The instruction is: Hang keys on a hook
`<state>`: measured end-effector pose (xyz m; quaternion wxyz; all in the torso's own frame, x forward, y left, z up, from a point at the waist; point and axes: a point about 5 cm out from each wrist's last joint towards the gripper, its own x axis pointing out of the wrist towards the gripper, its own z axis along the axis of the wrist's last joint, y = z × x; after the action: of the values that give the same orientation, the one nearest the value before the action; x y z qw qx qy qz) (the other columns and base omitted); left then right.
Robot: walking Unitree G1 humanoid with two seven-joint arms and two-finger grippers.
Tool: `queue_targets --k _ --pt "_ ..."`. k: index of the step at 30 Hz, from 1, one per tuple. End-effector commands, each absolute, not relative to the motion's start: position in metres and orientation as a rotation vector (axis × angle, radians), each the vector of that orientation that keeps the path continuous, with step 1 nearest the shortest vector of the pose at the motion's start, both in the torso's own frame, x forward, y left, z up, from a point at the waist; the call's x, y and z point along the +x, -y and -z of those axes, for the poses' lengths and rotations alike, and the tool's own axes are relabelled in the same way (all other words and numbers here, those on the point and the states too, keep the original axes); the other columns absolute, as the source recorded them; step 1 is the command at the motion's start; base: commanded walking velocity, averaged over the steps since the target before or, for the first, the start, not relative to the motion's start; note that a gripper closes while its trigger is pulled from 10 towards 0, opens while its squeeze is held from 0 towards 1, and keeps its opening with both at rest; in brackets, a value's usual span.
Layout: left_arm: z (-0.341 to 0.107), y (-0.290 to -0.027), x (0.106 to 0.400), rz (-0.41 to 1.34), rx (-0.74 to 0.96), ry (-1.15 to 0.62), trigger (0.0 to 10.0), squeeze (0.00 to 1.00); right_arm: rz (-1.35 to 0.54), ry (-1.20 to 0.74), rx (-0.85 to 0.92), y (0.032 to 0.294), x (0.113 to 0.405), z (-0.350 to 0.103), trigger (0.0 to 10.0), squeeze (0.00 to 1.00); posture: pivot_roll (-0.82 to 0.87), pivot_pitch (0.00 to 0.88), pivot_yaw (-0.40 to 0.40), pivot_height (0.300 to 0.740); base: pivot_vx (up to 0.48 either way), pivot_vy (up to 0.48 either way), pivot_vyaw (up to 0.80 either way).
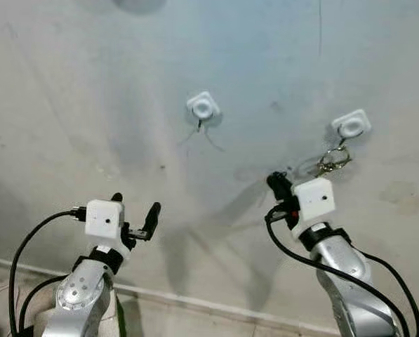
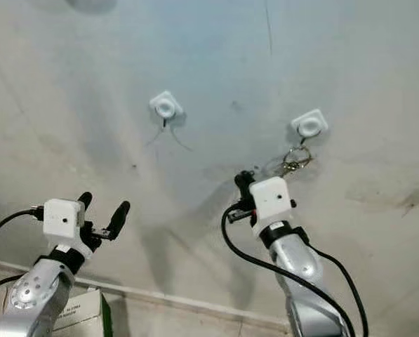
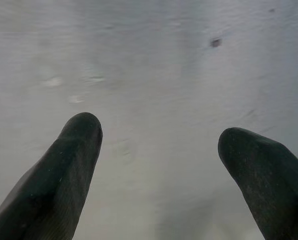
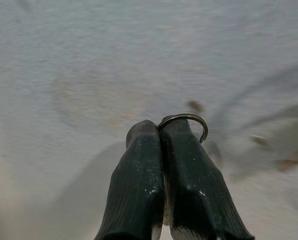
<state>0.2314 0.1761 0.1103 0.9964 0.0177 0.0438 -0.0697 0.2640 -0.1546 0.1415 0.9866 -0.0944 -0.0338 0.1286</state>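
Note:
Two white hook mounts are stuck on the pale wall: the left hook with a thin bare wire prong, and the right hook. A small bunch of keys dangles right under the right hook, seemingly on its prong. My right gripper is just lower-left of them, shut, with a thin metal key ring pinched at its fingertips. Whether that ring joins the dangling keys I cannot tell. My left gripper is raised lower left, open and empty, facing bare wall.
A pale baseboard strip runs along the wall's foot. A white and green box sits on the floor beside my left arm. Black cables loop off both wrists. The wall carries stains and a hairline crack.

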Motion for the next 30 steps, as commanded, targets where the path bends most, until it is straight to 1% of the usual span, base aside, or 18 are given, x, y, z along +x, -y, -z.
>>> queue_targets --k 1,4,8,12,15,16,17,19,20,21,22,24,26,28,30 --pt "-0.118 -0.176 0.228 0.147 0.066 -0.052 10.0 0.00 -0.253 0.076 -0.185 0.159 0.263 -0.146 10.0 0.00 0.08 0.000 0.021 0.740 0.000 0.000 0.00" --pt "-0.120 -0.169 0.224 0.213 0.101 -0.039 10.0 0.00 -0.269 0.068 -0.187 0.160 0.260 -0.146 10.0 0.00 0.09 0.000 0.021 0.740 0.000 0.000 0.00" --pt "-0.121 -0.169 0.226 0.207 0.110 -0.032 10.0 0.00 -0.285 0.067 -0.190 0.161 0.256 -0.148 10.0 0.00 0.08 0.000 0.023 0.740 0.000 0.000 0.00" --pt "-0.123 -0.171 0.227 0.200 0.111 -0.030 10.0 0.00 -0.356 0.063 -0.171 0.158 0.250 -0.156 10.0 0.00 0.08 0.000 0.027 0.740 0.000 0.000 0.00" --pt "-0.123 -0.172 0.227 0.203 0.114 -0.031 10.0 0.00 -0.438 0.049 -0.132 0.150 0.246 -0.161 10.0 0.00 0.08 0.000 0.035 0.740 0.000 0.000 0.00" --pt "-0.123 -0.171 0.227 0.206 0.112 -0.031 10.0 0.00 -0.477 0.045 -0.119 0.146 0.244 -0.163 10.0 0.00 0.08 0.000 0.035 0.740 0.000 0.000 0.00" --pt "-0.123 -0.171 0.228 0.218 0.109 -0.034 10.0 0.00 -0.565 0.036 -0.092 0.136 0.241 -0.167 10.0 0.00 0.07 0.000 0.040 0.740 0.000 0.000 0.00" --pt "-0.123 -0.169 0.229 0.226 0.107 -0.033 10.0 0.00 -0.689 0.022 -0.087 0.122 0.236 -0.171 10.0 0.00 0.07 0.000 0.045 0.740 0.000 0.000 0.00" --pt "-0.123 -0.168 0.230 0.230 0.107 -0.031 10.0 0.00 -0.781 0.021 -0.084 0.113 0.231 -0.175 10.0 0.00 0.07 0.000 0.047 0.740 0.000 0.000 0.00" --pt "-0.123 -0.168 0.230 0.230 0.107 -0.031 10.0 0.00 -0.781 0.021 -0.084 0.113 0.231 -0.175 10.0 0.00 0.07 0.000 0.047 0.740 0.000 0.000 0.00" --pt "-0.124 -0.166 0.231 0.241 0.104 -0.030 10.0 0.00 -0.894 0.012 -0.048 0.104 0.225 -0.181 10.0 0.00 0.07 0.000 0.048 0.740 0.000 0.000 0.00" --pt "-0.124 -0.165 0.231 0.246 0.102 -0.029 10.0 0.00 -1.012 -0.002 0.006 0.096 0.219 -0.186 10.0 0.00 0.07 0.000 0.048 0.740 0.000 0.000 0.00" --pt "-0.124 -0.165 0.231 0.247 0.100 -0.030 10.0 0.00 -1.047 -0.007 0.039 0.094 0.218 -0.188 10.0 0.00 0.07 0.000 0.048 0.740 0.000 0.000 0.00" --pt "-0.124 -0.164 0.231 0.255 0.093 -0.030 10.0 0.00 -1.085 -0.031 0.109 0.092 0.220 -0.189 10.0 0.00 0.08 0.000 0.047 0.740 0.000 0.000 0.00" --pt "-0.124 -0.163 0.231 0.263 0.087 -0.030 10.0 0.00 -1.156 -0.063 0.161 0.090 0.220 -0.189 10.0 0.00 0.09 0.000 0.045 0.740 0.000 0.000 0.00"
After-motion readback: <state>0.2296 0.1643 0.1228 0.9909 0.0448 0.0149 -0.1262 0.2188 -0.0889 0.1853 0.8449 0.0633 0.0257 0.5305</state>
